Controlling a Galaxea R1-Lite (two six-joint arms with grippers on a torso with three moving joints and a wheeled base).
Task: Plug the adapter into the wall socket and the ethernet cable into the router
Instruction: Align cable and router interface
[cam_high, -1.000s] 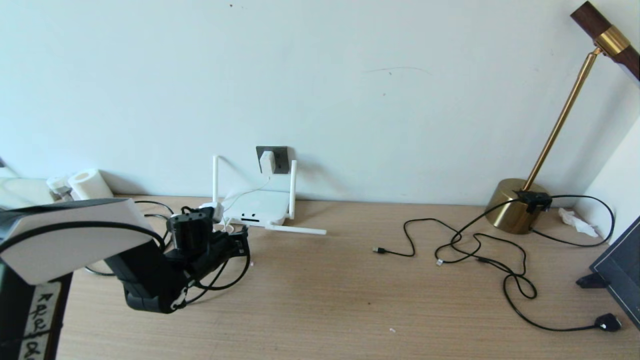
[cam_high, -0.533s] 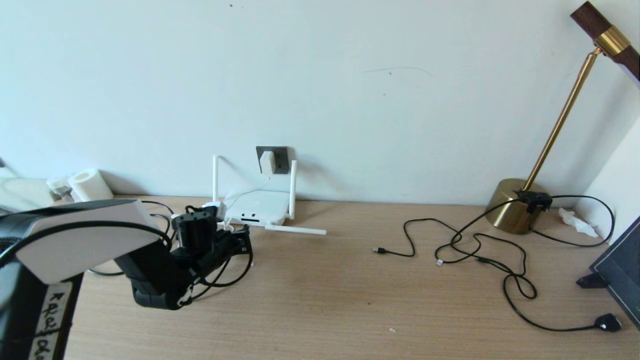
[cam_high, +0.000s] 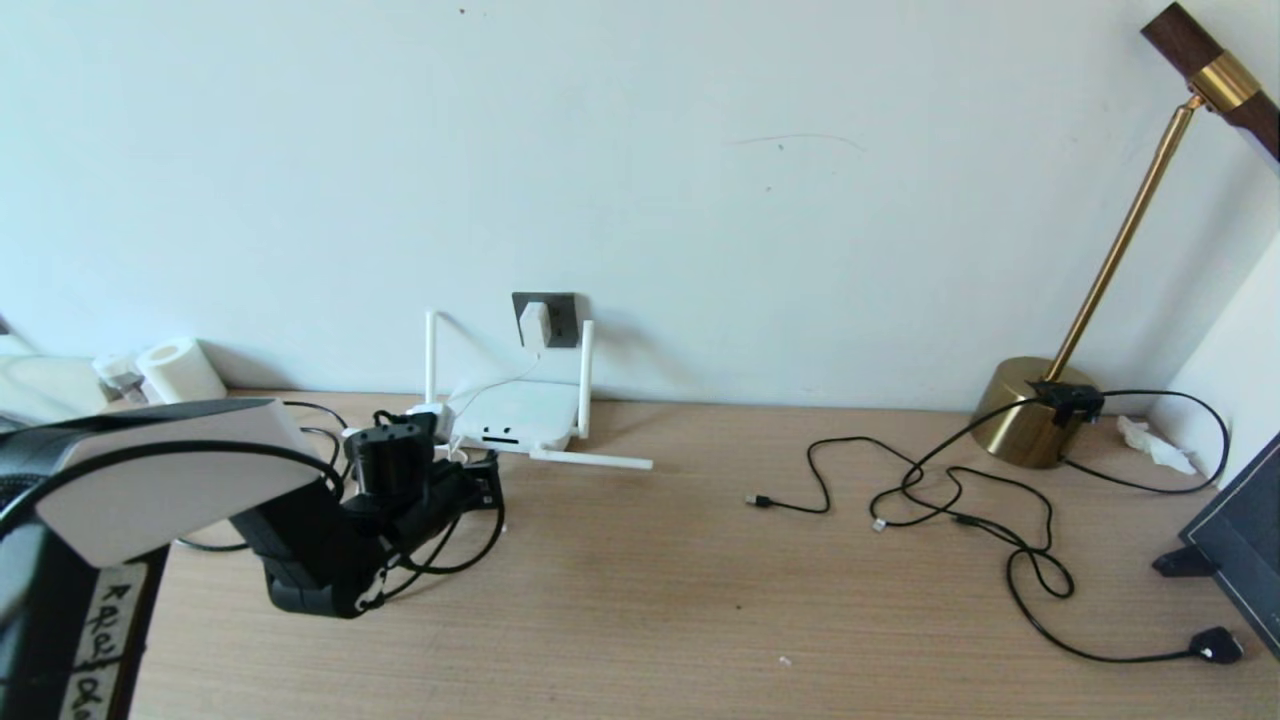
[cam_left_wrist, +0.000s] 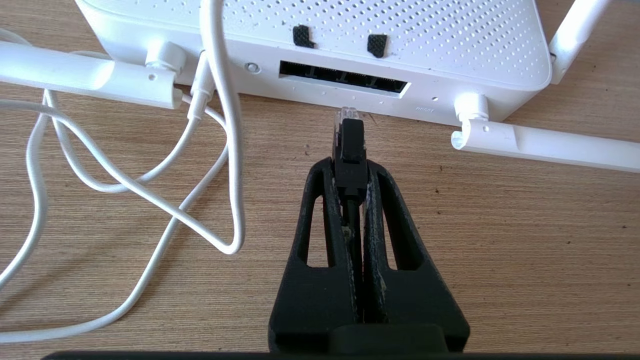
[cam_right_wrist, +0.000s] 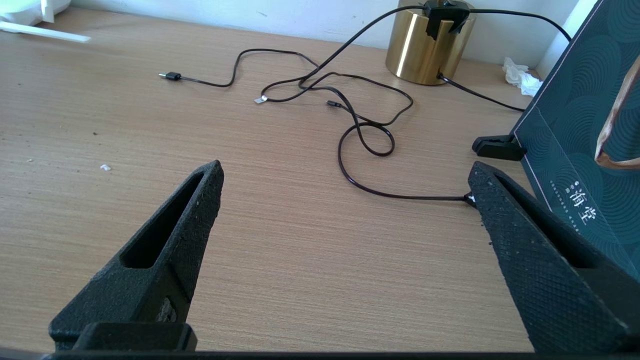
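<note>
The white adapter sits plugged in the dark grey wall socket, its thin white cord looping down to the router. The router lies flat below the socket, its dark port row facing my left gripper. That gripper is shut on the black boot of the ethernet cable. The clear clip plug points at the ports and stops a short gap in front of them. In the head view the left gripper hovers just in front of the router. My right gripper is open and holds nothing.
Thin black USB cables sprawl over the right half of the desk. A brass lamp base stands at the back right, and a dark box stands by the right edge. A paper roll sits far left. Two router antennas lie flat.
My left arm has moved a little forward and right toward the router with the ethernet plug, mostly before half a second ago. Since then it has hardly moved.
</note>
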